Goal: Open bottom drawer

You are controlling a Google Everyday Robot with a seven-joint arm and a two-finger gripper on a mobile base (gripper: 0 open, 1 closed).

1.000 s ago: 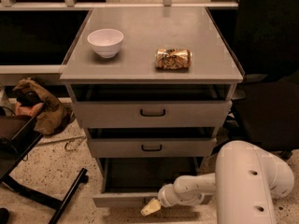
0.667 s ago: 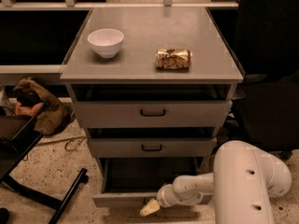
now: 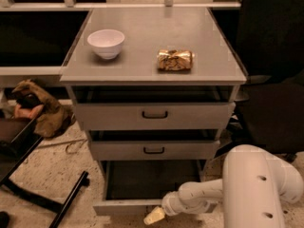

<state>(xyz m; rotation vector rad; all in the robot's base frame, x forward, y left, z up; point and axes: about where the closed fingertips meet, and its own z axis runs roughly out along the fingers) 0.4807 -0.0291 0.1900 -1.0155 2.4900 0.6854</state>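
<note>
The gripper (image 3: 155,216) hangs low at the front of the grey cabinet (image 3: 223,75), right against the front panel of the bottom drawer (image 3: 118,207), near the middle of that panel. Only a pale, cream-coloured tip shows, pointing down and to the left; whether it is wide, narrow or holding the handle cannot be told from this view. Behind it the white arm (image 3: 256,189) runs back to the right, its bulky rounded shell filling the space in front of the cabinet's lower right corner.

The bottom drawer is the lowest of the cabinet's three and stands pulled well out, its inside dark and shadowed. Above it the middle drawer (image 3: 153,150) and the top drawer (image 3: 154,115) each show a small dark loop handle at centre, and each stands slightly out from the cabinet frame.

On the cabinet's flat top a white bowl (image 3: 106,42) sits toward the left and a golden can (image 3: 175,60) lies on its side toward the right, well apart from it. On the speckled floor to the left of the cabinet lies a brown heap of cloth (image 3: 40,109), and a black bar (image 3: 71,198) slants across the floor below it.
</note>
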